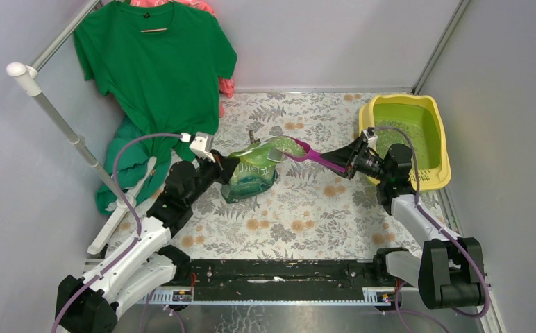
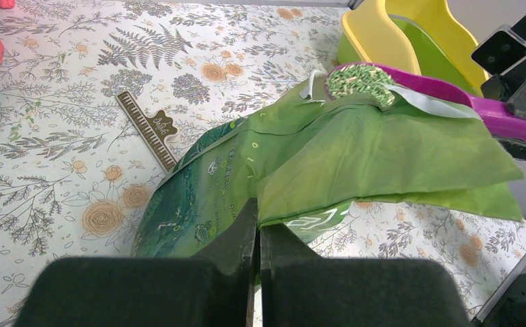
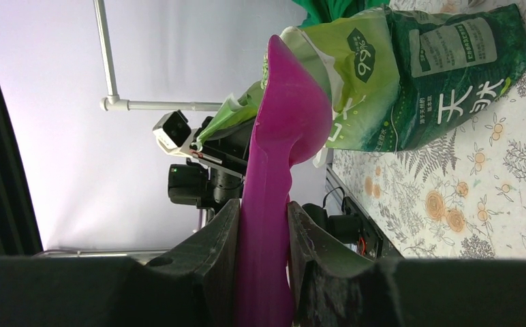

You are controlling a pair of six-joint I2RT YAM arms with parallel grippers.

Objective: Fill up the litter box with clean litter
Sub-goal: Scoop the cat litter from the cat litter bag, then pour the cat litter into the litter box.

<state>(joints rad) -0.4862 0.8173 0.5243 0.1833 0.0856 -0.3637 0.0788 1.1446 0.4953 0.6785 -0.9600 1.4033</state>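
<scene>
Green shirt [image 1: 157, 62]: hangs on a hanger at the far left corner of the table [image 1: 300, 215], its hem bunched on the cloth.
White rack [image 1: 57, 118]: a slanted pole along the left edge, beside the shirt.
Left gripper [image 2: 258, 208]: left of the table's middle, fingers clenched on a light green fold of the bag, with almost no gap between them.
Ruler [image 2: 149, 129]: a brown marked strip lying flat on the floral cloth, just beyond the bag and apart from it.
Bag [image 1: 251, 173]: glossy green, near the middle of the table, leaning with its torn top turned to the right.
Litter [image 2: 359, 80]: a small heap of green grains sits in the bowl of the scoop, right at the bag's open top; more litter [image 1: 407, 142] lies as a pale speckled patch on the floor of the box.
Scoop [image 1: 314, 154]: purple, bowl at the bag's mouth, handle running right into the right gripper.
Right gripper [image 3: 264, 211]: right of the middle, between the bag and the box, fingers grasping the scoop's handle from both sides.
Box [image 1: 444, 149]: yellow tray with a green inside, at the far right corner of the table, just behind the right gripper's wrist.
</scene>
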